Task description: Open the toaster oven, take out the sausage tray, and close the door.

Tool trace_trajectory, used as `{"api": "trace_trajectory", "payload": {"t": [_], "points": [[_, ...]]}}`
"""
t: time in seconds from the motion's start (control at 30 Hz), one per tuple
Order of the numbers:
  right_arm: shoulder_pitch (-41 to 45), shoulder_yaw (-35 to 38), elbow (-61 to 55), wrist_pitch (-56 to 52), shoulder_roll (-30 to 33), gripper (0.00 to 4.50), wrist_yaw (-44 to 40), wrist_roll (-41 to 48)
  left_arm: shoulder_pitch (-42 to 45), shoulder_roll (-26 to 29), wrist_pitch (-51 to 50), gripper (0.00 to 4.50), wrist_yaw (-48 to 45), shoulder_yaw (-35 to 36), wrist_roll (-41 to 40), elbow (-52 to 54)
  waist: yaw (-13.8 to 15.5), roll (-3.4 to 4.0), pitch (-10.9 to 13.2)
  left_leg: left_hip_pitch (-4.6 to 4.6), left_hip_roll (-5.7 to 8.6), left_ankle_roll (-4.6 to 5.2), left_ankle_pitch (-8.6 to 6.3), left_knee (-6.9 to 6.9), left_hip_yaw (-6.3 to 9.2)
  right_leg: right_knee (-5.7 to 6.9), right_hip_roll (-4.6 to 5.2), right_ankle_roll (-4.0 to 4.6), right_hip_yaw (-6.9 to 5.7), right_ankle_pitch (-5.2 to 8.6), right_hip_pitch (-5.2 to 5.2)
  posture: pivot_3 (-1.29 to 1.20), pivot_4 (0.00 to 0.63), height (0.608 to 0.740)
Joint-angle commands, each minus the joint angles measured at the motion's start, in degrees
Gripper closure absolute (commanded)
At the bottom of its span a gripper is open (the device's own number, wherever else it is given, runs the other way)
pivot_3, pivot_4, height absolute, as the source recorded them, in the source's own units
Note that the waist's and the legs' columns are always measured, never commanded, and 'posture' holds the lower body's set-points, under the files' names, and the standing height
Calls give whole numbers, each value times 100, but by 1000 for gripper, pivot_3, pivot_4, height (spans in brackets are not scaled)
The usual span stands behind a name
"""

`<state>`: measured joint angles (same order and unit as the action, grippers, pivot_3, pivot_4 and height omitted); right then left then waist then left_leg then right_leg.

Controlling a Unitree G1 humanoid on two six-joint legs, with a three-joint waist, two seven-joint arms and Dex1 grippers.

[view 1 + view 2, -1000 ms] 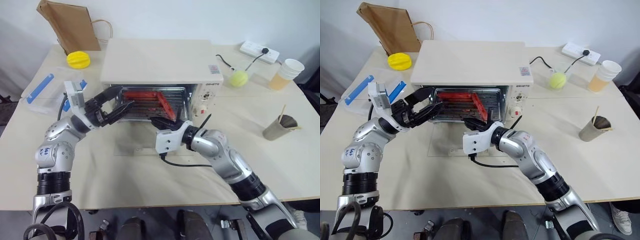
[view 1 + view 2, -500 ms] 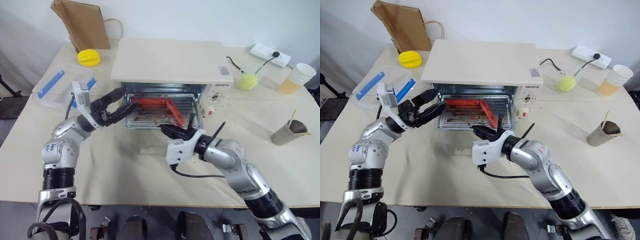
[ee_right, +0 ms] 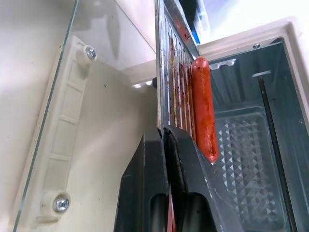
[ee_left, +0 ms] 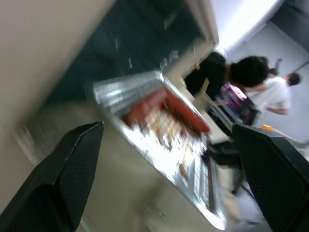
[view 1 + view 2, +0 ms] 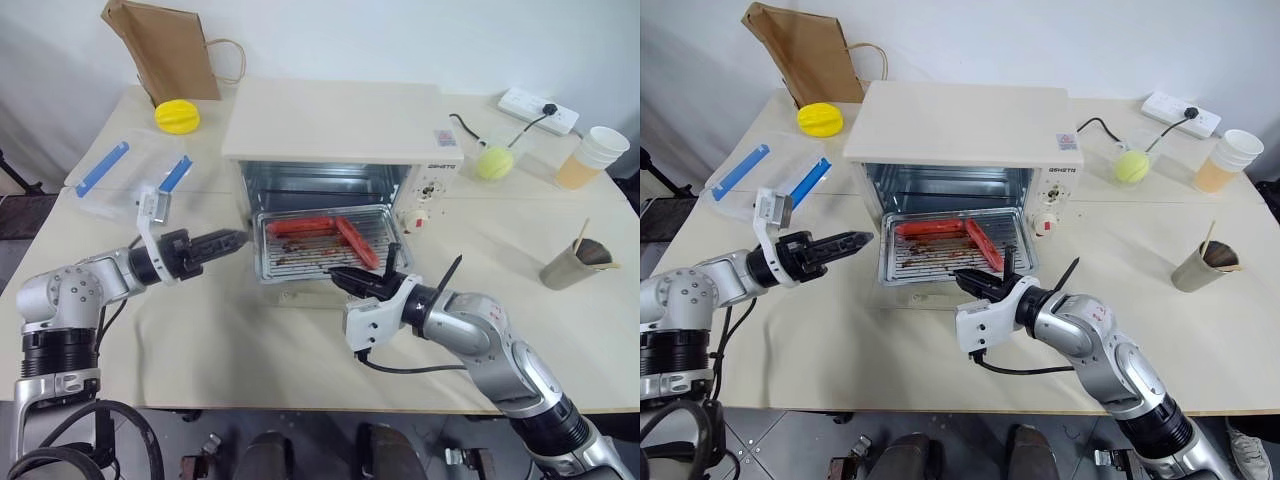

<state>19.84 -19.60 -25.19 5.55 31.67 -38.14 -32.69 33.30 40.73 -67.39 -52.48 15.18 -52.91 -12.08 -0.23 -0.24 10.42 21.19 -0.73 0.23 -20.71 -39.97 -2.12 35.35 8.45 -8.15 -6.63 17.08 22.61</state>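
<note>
The cream-white toaster oven (image 5: 335,120) stands mid-table. Its glass door (image 5: 902,293) lies open flat on the table in front of it, bar handle (image 3: 58,145) toward me. The silver sausage tray (image 5: 290,258) sticks halfway out of the oven mouth above the door, with red sausages (image 5: 355,243) on its wire rack. My right gripper (image 5: 338,273) is shut on the tray's front edge, seen close in the right wrist view (image 3: 164,133). My left gripper (image 5: 238,239) hovers open left of the tray, pointing at it, fingers (image 4: 72,169) wide apart and holding nothing.
A clear plastic box with blue clips (image 5: 120,170), a yellow object (image 5: 177,116) and a brown paper bag (image 5: 165,50) sit at the back left. On the right are a green ball (image 5: 494,163), a power strip (image 5: 540,108), stacked cups (image 5: 598,152) and a metal cup (image 5: 572,262). People (image 4: 251,82) stand beyond the table.
The tray has slid out of the oven toward me with my right gripper shut on it. My left gripper sank, rolled and drew back left from the oven mouth.
</note>
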Motion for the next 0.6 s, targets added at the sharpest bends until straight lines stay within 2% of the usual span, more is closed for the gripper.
{"api": "trace_trajectory", "payload": {"t": [0.03, 0.17, 0.4, 0.6], "points": [[147, 179, -252, 143, 38, 4492, 15, 92, 181, -37, -963, 0, 383, 158, -324, -23, 5, 0, 0, 0, 0, 0, 0, -1, 1, 0, 0, 0, 0, 0, 0, 0, 150, 740], [242, 149, -172, 267, 46, 4492, 9, 110, 345, -380, -1674, 0, 974, 263, -282, -215, 8, -1, 0, 0, 1, 0, 0, -6, 1, 6, 0, 0, 2, 0, -1, 0, 150, 740], [432, 144, 57, 566, 178, 4492, -73, 259, 707, -1258, -2380, 0, 1709, 1034, -392, -521, 1, -2, 1, -5, 1, -1, 1, -6, -1, 10, 0, 0, 6, 0, -1, 0, 150, 740], [491, 150, 155, 631, 178, 4492, -115, 319, 727, -1456, -2511, 0, 2069, 1350, -486, -535, -2, -2, 1, -5, 1, -2, 1, -5, 0, 10, 0, 0, 6, 0, 0, 0, 150, 740]]}}
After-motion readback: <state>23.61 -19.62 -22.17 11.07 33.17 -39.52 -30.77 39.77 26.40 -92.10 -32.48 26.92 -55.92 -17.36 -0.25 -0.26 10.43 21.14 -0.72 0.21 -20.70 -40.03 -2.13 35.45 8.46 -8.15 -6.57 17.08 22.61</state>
